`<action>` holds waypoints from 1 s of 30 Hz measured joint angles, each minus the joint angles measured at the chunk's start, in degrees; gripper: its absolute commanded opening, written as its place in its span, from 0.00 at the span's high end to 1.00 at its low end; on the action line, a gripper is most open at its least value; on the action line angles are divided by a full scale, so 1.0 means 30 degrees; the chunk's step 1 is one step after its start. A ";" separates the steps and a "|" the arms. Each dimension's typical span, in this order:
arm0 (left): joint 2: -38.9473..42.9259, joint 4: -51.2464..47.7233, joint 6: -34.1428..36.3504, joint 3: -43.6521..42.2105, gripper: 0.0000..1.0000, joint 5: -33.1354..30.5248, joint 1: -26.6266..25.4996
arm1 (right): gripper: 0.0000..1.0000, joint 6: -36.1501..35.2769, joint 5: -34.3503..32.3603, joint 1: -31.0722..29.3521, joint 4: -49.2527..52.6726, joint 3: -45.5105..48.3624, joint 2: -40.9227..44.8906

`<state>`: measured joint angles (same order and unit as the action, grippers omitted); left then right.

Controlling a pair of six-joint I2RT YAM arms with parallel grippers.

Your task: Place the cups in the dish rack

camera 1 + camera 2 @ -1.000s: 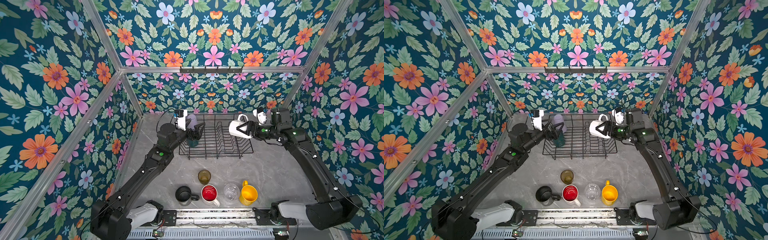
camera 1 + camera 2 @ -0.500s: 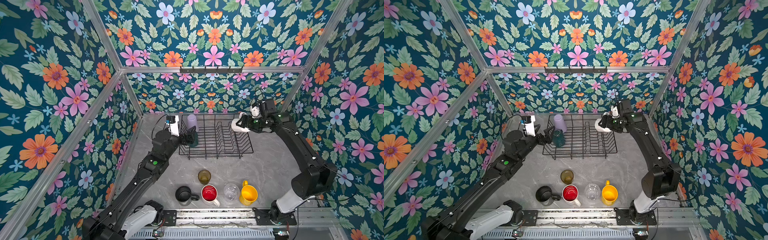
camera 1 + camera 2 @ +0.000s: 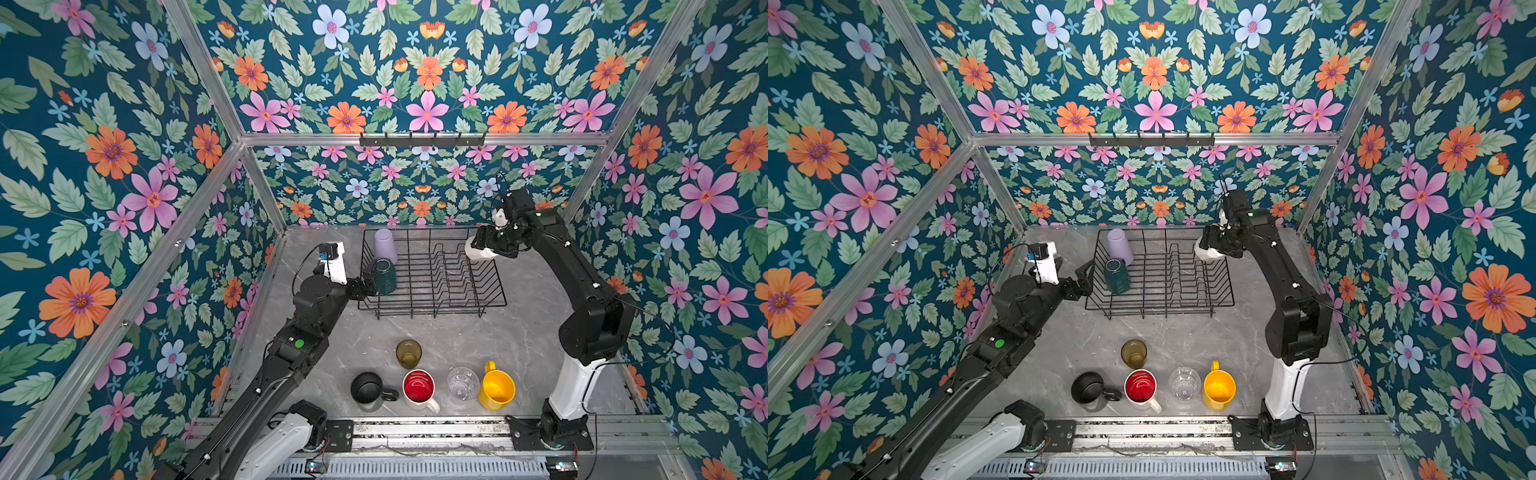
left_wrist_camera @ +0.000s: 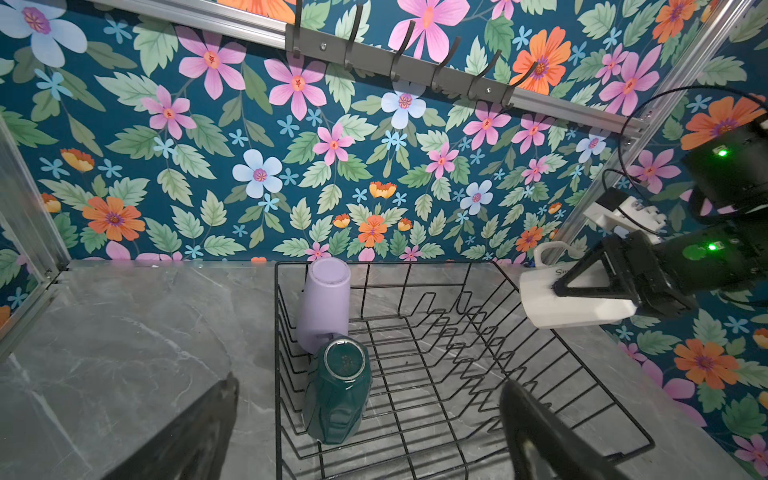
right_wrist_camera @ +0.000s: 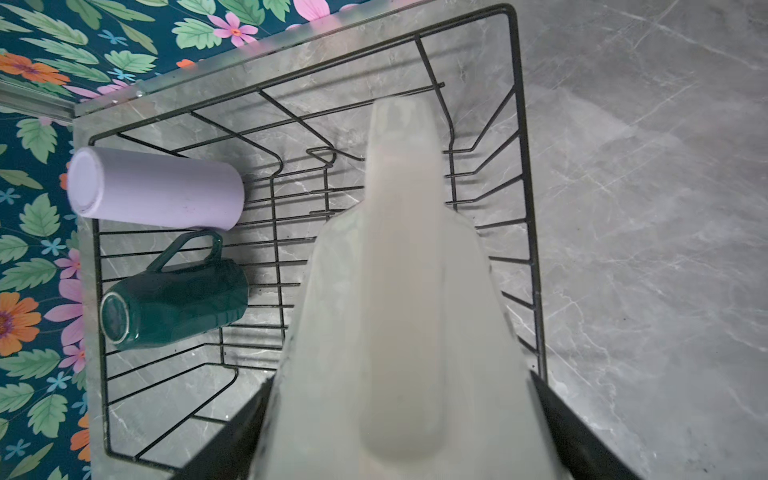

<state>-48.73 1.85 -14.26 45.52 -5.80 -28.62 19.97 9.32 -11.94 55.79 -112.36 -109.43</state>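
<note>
The black wire dish rack [image 3: 432, 309] [image 3: 1158, 309] stands at the back of the table. A lilac tumbler [image 3: 384, 245] [image 4: 324, 303] [image 5: 158, 189] and a teal mug [image 3: 384, 276] [image 4: 338, 395] [image 5: 178, 303] stand upside down at its left end. My right gripper [image 3: 484, 243] [image 3: 1212, 243] [image 5: 399, 436] is shut on the cream-white mug [image 3: 478, 252] [image 4: 573, 307] [image 5: 395, 311], held tipped above the rack's far right corner. Just outside the rack's left side, my left gripper [image 3: 365, 282] [image 4: 365, 449] is open and holds nothing, with the teal mug just beyond it.
Near the front edge stand an amber glass [image 3: 408, 353], a black mug [image 3: 368, 387], a red-inside white mug [image 3: 419, 386], a clear glass [image 3: 462, 383] and a yellow mug [image 3: 496, 388]. A hook rail [image 3: 422, 139] hangs on the back wall. Flowered walls close in on three sides.
My left gripper has drawn back from the teal mug, out past the rack's left side. The right arm has carried the cream-white mug back to the rack's far right corner and lower.
</note>
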 measured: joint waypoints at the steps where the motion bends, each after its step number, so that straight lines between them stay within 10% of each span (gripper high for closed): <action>1: 0.0124 -0.0073 0.0036 -0.0087 0.00 -0.0102 0.0000 | 1.00 -0.0073 -0.0175 0.0000 0.0160 -0.0277 -0.0255; 30: 0.1588 -0.0940 0.0517 -0.1304 0.00 -0.0903 0.0000 | 1.00 0.0379 -0.2178 -0.0583 0.4044 -0.9413 -0.7512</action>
<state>-43.97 -0.97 -12.71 41.60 -8.51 -28.62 21.10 2.79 -13.69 67.92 -140.59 -131.96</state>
